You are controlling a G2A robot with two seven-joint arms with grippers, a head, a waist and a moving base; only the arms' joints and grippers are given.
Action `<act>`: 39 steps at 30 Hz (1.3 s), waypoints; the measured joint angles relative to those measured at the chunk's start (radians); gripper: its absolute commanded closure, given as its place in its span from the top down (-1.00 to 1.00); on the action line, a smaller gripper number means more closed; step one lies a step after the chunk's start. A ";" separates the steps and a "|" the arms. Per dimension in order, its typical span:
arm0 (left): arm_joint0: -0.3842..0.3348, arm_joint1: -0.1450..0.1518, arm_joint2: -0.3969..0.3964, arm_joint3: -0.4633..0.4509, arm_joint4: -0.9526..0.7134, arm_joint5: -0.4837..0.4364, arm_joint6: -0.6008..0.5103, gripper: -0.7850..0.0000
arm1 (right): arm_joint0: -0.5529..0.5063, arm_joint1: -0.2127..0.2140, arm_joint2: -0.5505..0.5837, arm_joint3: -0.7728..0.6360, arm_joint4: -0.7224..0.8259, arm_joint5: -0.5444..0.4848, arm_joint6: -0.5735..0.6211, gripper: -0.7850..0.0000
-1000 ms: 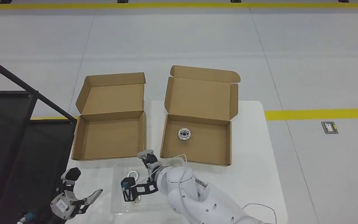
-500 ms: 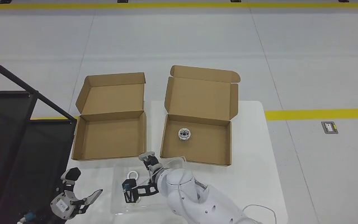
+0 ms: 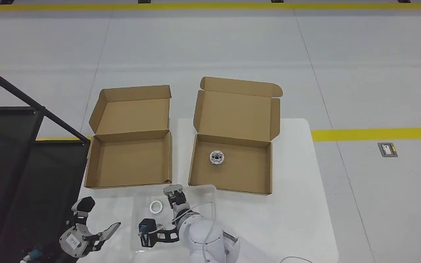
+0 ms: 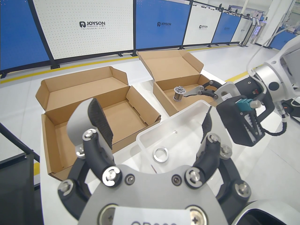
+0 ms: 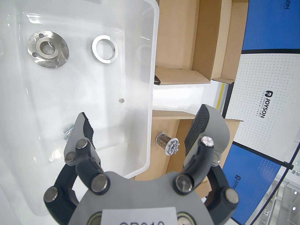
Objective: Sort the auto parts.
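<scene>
White table (image 3: pixel 302 197) carries your brown left cardboard box (image 3: pixel 128 164), right cardboard box (image 3: pixel 247 172) and clear plastic bin (image 5: pixel 150 47). Your right gripper (image 5: pixel 143 118) hangs spread over the bin, and your left gripper (image 4: pixel 150 115) is spread beside it. A flanged steel disc (image 5: pixel 48 49) and a silver ring (image 5: pixel 104 48) lie inside the bin. A splined metal hub (image 5: pixel 167 144) stands in the right cardboard box.

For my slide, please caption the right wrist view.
Open right gripper above rim of clear bin; flange, ring inside; geared part in cardboard box.

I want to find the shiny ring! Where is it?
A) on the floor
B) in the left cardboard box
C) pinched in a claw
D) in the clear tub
D: the ring lies flat on the bottom of the clear tub, next to a metal disc.
</scene>
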 measured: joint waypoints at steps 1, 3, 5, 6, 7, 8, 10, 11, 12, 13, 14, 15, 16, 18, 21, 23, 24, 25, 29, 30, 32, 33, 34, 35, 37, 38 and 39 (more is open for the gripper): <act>0.000 0.000 0.000 0.000 0.000 0.000 0.000 1.00 | -0.012 0.005 0.005 -0.015 -0.014 -0.007 -0.021 1.00; 0.000 0.000 0.000 0.000 0.000 0.000 0.000 1.00 | -0.030 0.013 0.013 -0.035 -0.033 -0.023 -0.062 1.00; 0.000 0.000 0.000 0.000 0.000 0.000 0.000 1.00 | -0.047 0.022 0.028 -0.047 -0.044 -0.038 -0.094 1.00; 0.000 0.000 0.000 0.000 0.000 0.000 0.000 1.00 | -0.049 0.023 0.031 -0.048 -0.045 -0.039 -0.096 1.00; 0.000 0.000 0.000 0.000 0.000 0.000 0.000 1.00 | -0.050 0.023 0.032 -0.048 -0.044 -0.039 -0.096 1.00; 0.000 0.000 0.000 0.000 0.000 0.000 0.000 1.00 | -0.049 0.023 0.032 -0.048 -0.044 -0.039 -0.095 1.00; 0.000 0.000 0.000 0.000 0.000 0.000 0.000 1.00 | -0.049 0.023 0.031 -0.048 -0.044 -0.039 -0.094 1.00; 0.000 0.000 0.000 0.000 0.000 0.000 0.000 1.00 | -0.049 0.023 0.031 -0.048 -0.044 -0.039 -0.094 1.00; 0.000 0.000 0.000 0.000 0.000 0.000 0.000 1.00 | -0.049 0.023 0.031 -0.048 -0.044 -0.039 -0.094 1.00; 0.000 0.000 0.000 0.000 0.000 0.000 0.000 1.00 | -0.049 0.023 0.031 -0.048 -0.044 -0.038 -0.094 1.00; 0.000 0.000 0.000 0.000 0.000 0.000 0.000 1.00 | -0.049 0.023 0.031 -0.048 -0.044 -0.038 -0.094 1.00; 0.000 0.000 0.000 0.000 0.000 0.000 0.000 1.00 | -0.049 0.023 0.031 -0.048 -0.044 -0.038 -0.094 1.00; 0.000 0.000 0.000 0.000 0.000 0.000 0.000 1.00 | -0.049 0.023 0.031 -0.048 -0.044 -0.038 -0.094 1.00; 0.000 0.000 0.000 0.000 0.000 0.000 0.000 1.00 | -0.049 0.023 0.031 -0.048 -0.044 -0.038 -0.094 1.00; 0.000 0.000 0.000 0.000 0.000 0.000 0.000 1.00 | -0.049 0.023 0.031 -0.048 -0.044 -0.038 -0.094 1.00; 0.000 0.000 0.000 0.000 0.000 0.000 0.000 1.00 | -0.053 0.023 0.031 -0.048 -0.050 -0.033 -0.102 1.00; 0.000 0.000 0.000 0.000 0.000 0.000 0.000 1.00 | -0.057 0.024 0.030 -0.050 -0.061 -0.030 -0.114 1.00; 0.000 0.000 0.000 0.000 0.000 0.000 0.000 1.00 | -0.064 0.027 0.029 -0.054 -0.077 -0.026 -0.130 1.00; 0.000 0.000 0.000 0.000 0.000 0.000 0.000 1.00 | -0.094 0.032 0.034 -0.080 -0.120 -0.014 -0.148 1.00; 0.000 0.000 0.000 0.000 0.000 0.000 0.000 1.00 | -0.101 0.033 0.036 -0.087 -0.127 -0.013 -0.149 1.00; 0.000 0.000 0.000 0.000 0.000 0.000 0.000 1.00 | -0.118 0.036 0.043 -0.102 -0.142 -0.010 -0.154 1.00; 0.000 0.000 0.000 0.000 0.000 0.000 0.000 1.00 | -0.124 0.038 0.046 -0.107 -0.147 -0.011 -0.158 1.00; 0.000 0.000 0.000 0.000 0.000 0.000 0.000 1.00 | -0.132 0.040 0.051 -0.113 -0.153 -0.015 -0.164 1.00; 0.000 0.000 0.000 0.000 0.000 0.000 0.000 1.00 | -0.137 0.041 0.055 -0.116 -0.157 -0.018 -0.170 1.00; 0.000 0.000 0.000 0.000 0.000 0.000 0.000 1.00 | -0.147 0.044 0.065 -0.119 -0.164 -0.024 -0.183 1.00; 0.000 0.000 0.000 0.000 0.000 0.000 0.000 1.00 | -0.150 0.045 0.069 -0.119 -0.166 -0.027 -0.189 1.00; 0.000 0.000 0.000 0.000 0.000 0.000 0.000 1.00 | -0.153 0.045 0.069 -0.119 -0.169 -0.030 -0.193 1.00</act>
